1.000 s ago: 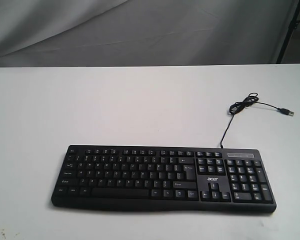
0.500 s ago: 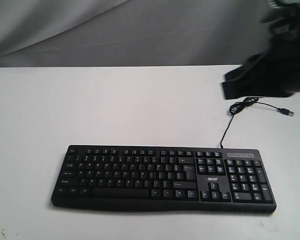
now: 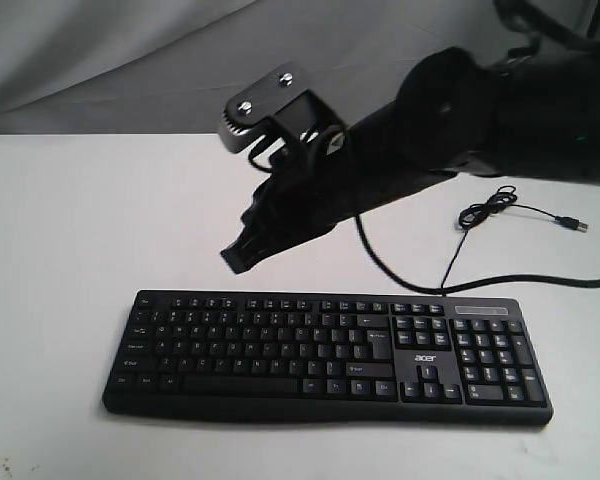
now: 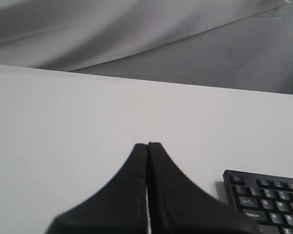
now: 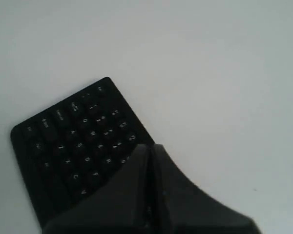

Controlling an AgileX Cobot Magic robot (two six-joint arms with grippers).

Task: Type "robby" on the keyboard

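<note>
The black acer keyboard [image 3: 325, 355] lies flat near the table's front edge, number pad to the right, its thin USB cable [image 3: 500, 208] running back right. My right gripper [image 3: 242, 256] reaches in from the right and hangs just above and behind the keyboard's upper left key rows, fingers pressed together and empty. In the right wrist view its tips [image 5: 151, 146] show at the back edge of the keyboard [image 5: 73, 146]. My left gripper [image 4: 147, 145] is shut and empty over bare table, with a corner of the keyboard [image 4: 263, 200] beside it. The left arm is outside the exterior view.
A white table [image 3: 100, 220] carries everything. Grey cloth [image 3: 130, 60] hangs behind it. The right arm's black cable [image 3: 410, 280] droops in the air, crossing the keyboard's back right edge in the exterior view. The USB plug [image 3: 577, 225] lies loose at the back right.
The right arm has swept in from the upper right and down to the left, from the table's far corner to just above the keyboard's upper left rows. The keyboard has not moved.
</note>
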